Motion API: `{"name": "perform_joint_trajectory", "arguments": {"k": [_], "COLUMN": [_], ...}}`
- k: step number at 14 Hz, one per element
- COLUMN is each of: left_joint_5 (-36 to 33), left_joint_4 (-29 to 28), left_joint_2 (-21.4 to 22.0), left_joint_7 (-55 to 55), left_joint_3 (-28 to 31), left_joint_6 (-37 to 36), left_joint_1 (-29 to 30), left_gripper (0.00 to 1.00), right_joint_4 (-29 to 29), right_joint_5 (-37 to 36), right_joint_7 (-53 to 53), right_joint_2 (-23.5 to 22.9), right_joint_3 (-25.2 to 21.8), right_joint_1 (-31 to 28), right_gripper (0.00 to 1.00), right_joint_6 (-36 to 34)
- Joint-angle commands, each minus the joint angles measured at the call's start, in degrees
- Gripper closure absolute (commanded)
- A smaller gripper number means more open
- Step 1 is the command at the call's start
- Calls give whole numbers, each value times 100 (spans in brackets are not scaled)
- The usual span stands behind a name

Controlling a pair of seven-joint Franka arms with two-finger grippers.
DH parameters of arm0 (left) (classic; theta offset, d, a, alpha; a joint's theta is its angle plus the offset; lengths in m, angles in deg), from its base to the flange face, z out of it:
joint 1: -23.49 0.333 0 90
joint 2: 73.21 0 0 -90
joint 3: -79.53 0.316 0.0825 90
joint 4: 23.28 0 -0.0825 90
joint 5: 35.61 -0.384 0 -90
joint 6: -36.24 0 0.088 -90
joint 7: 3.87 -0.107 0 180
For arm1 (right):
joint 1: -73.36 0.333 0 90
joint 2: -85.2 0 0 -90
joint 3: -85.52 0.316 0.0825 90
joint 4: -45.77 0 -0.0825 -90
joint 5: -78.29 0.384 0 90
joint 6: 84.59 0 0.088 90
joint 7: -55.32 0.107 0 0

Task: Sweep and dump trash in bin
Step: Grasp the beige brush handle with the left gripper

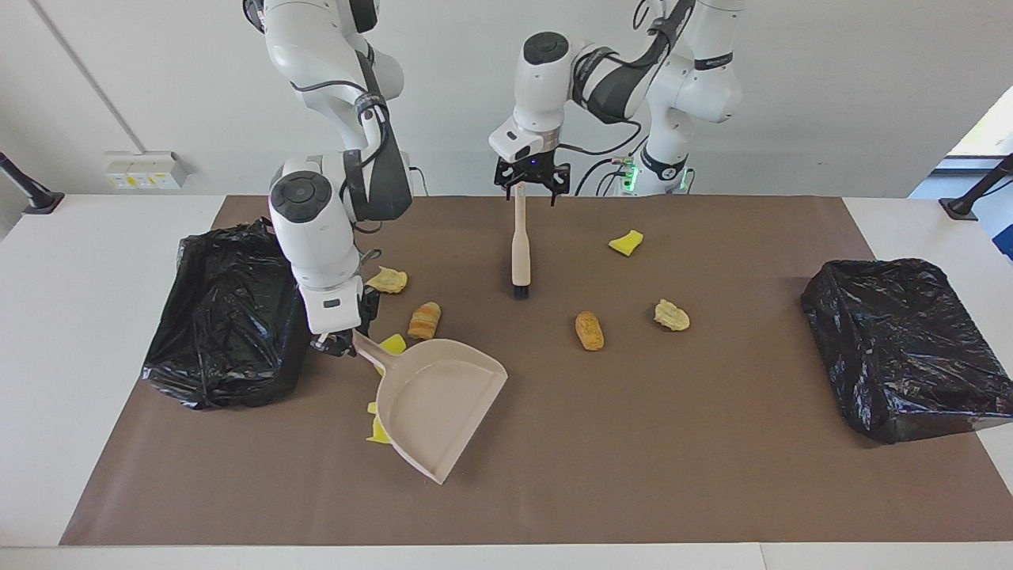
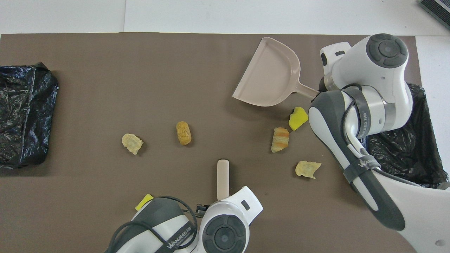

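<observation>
Yellow and tan trash is all loose on the brown mat, none of it in the pan yet.

- One yellow sponge chunk lies just beside the dustpan handle. A second sponge chunk peeks out from under the pan's edge, at the side toward the right arm's end.
- The striped bread piece and the pale crisp scrap lie nearer to the robots than the pan.
- The orange roll, the tan lump and a third sponge wedge sit toward the left arm's end, well apart from the pan.

My right gripper is clamped on the handle of the beige dustpan. The pan is empty, its mouth facing mostly toward the left arm's end. It is beside the black-bagged bin at the right arm's end. I cannot tell whether it rests flat or is tipped up.

My left gripper has its fingers spread at the handle end of the brush, which lies on the mat with its bristles pointing away from the robots.

Step in hand, as I read it: picking up the brush. No sweeping has begun.

Next move:
- Close squarely on the brush handle and lift.
- Set the pan's lip flat against the mat near the closest scraps.
- Draw the scraps in with the bristles.

A second bagged bin stands at the left arm's end.
</observation>
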Motion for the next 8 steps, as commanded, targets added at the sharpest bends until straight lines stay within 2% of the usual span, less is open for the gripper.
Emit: {"name": "perform_joint_trajectory", "arguments": {"k": [1,4,6,7,8], "left_joint_5": [54,54,54,54,54], "left_joint_4": [-313,-683,-762,-780,-806], "left_joint_2": [-59,46,73,73,73], "left_joint_7": [52,52,78,104,113], "left_joint_3": [115,115,115,115,115], "left_joint_6": [282,301,301,292,283], "left_joint_1": [-186,-353,-362,-423,-467], "left_gripper": [4,10,19,25,39], "right_joint_4": [-31,-31,-40,-40,-49], "right_joint_5": [-89,-89,-89,-89,-89], "right_joint_7": [-149,-149,-210,-228,-228], "right_joint_2": [35,35,35,35,35], "right_joint_3": [54,54,54,54,54], "right_joint_1": [-65,-56,-56,-56,-56], "right_gripper": [100,100,100,100,100], "right_joint_6": [54,62,62,62,62]}}
